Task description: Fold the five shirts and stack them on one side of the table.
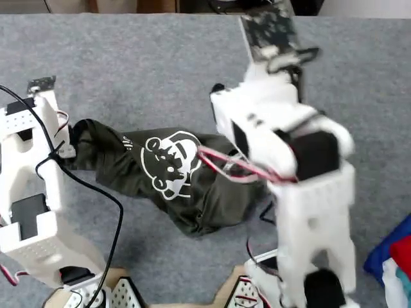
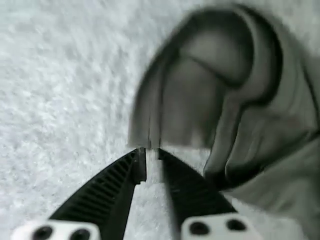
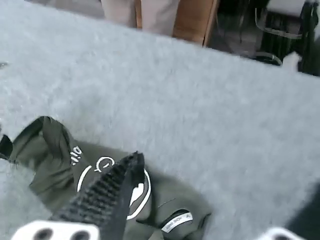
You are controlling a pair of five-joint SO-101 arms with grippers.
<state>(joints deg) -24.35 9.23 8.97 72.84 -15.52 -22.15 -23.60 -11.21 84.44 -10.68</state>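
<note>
While left claw (image 2: pixel 150 161) is pinching the shirt (image 1: pixel 212 196) edge at the left side of the table, right claw (image 3: pixel 205 200) is hanging spread, one finger cut off, chest lettering (image 3: pixel 75 155) and neck label (image 3: pixel 176 220) unreadable.

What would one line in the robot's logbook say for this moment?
left end effector: shut on green shirt edge | right end effector: open, above green shirt | green shirt: crumpled, unfolded

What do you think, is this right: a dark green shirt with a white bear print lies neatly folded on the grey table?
Not quite. The shirt is not neatly folded; the high view shows it crumpled and bunched. The rest holds: dark green, white bear print, on the grey table.
</note>
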